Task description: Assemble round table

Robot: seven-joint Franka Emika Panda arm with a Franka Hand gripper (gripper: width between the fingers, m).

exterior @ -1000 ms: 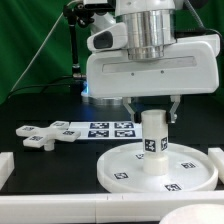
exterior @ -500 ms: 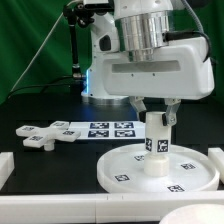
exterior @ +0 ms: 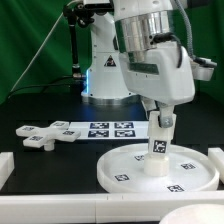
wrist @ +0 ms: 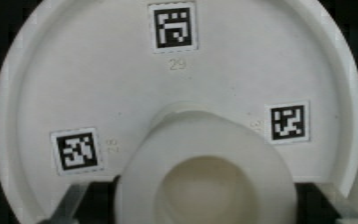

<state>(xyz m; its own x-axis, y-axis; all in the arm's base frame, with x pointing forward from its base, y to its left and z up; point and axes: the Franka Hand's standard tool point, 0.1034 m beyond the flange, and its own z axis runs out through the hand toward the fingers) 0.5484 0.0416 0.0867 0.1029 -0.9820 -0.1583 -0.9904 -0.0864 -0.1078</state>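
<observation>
The large rimmed round disc (exterior: 125, 172) (wrist: 87, 90) lies flat on the black table, tags facing up. The short thick cylinder leg (exterior: 158, 148) (wrist: 202, 180) stands on the disc's middle, leaning slightly toward the exterior view's right. My gripper (exterior: 160, 120) (wrist: 202, 205) comes down from above and is shut on the leg's upper part, with a dark finger (wrist: 83, 200) on either side. The cross-shaped foot piece (exterior: 40, 136) lies loose on the table toward the exterior view's left, well away from the gripper.
The marker board (exterior: 108, 128) lies flat behind the disc. A white rail (exterior: 60, 206) runs along the front edge, with white blocks at the left (exterior: 5, 168) and right (exterior: 216, 156). The arm's base (exterior: 105, 75) stands at the back.
My wrist has turned about the leg while still shut on it. The broad hand body has swung round, and the leg now leans slightly.
</observation>
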